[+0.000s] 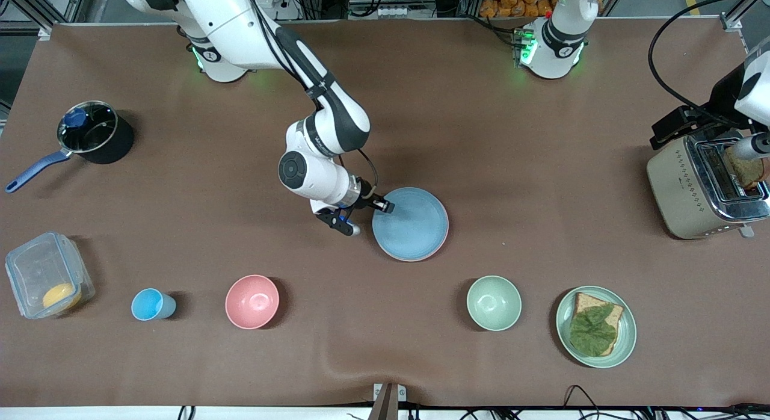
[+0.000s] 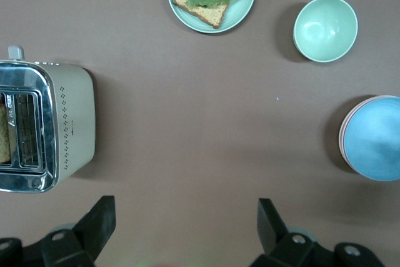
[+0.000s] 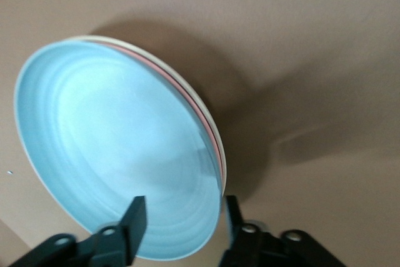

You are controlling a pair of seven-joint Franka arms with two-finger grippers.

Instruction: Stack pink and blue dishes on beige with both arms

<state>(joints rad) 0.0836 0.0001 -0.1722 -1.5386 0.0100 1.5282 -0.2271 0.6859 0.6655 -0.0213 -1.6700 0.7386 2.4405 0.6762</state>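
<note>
The light blue plate [image 1: 412, 224] lies on top of a stack at the table's middle, also seen in the left wrist view [image 2: 375, 139]. Under it only thin rims show: the pink plate [image 3: 201, 124] and below that the beige plate [image 3: 172, 74]. My right gripper [image 1: 368, 218] is open at the stack's edge toward the right arm's end. One finger hangs over the blue plate [image 3: 112, 148] and the other stands outside the rim, neither pressing it [image 3: 182, 214]. My left gripper [image 2: 187, 217] is open and empty, waiting high over the toaster's end of the table.
A toaster [image 1: 692, 191] holding toast stands at the left arm's end. Nearer the camera lie a green bowl [image 1: 494, 302], a green plate [image 1: 625, 342] with bread and lettuce, a pink bowl [image 1: 252, 301], a blue cup [image 1: 151, 304] and a clear container [image 1: 48, 281]. A pot [image 1: 93, 134] sits farther back.
</note>
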